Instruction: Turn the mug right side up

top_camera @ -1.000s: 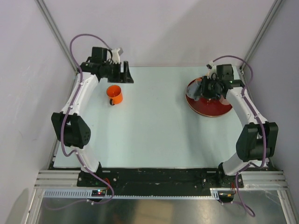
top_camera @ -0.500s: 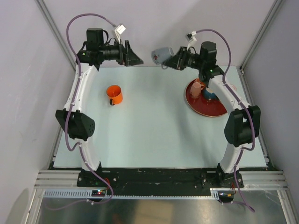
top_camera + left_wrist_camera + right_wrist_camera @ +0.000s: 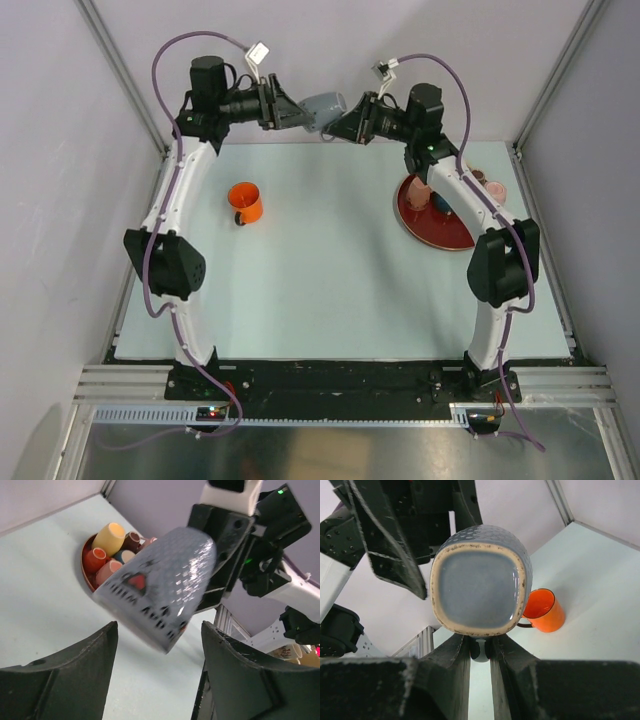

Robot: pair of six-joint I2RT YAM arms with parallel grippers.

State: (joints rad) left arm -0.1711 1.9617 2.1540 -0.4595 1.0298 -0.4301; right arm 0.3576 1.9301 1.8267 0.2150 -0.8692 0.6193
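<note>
Where the pale blue desk [image 3: 320, 290] meets the lilac back wall [image 3: 400, 50], both arms reach toward the top centre of the overhead frame. The grey dotted mug [image 3: 322, 105] hangs in the air between them, tipped sideways and well clear of the surface. The right tool [image 3: 480, 647] has its fingers pinched nearly together on the mug's handle, and one flat end of the mug faces its camera. The left tool [image 3: 157, 635] is spread wide, with a finger on either side of the mug and a gap showing at each. An orange mug [image 3: 245, 202] stands at the desk's upper left, and a red plate [image 3: 410, 232] of small cups sits at the upper right. Aluminium posts [image 3: 118, 68] frame the corners, and a black strip [image 3: 340, 375] edges the desk at the bottom.
</note>
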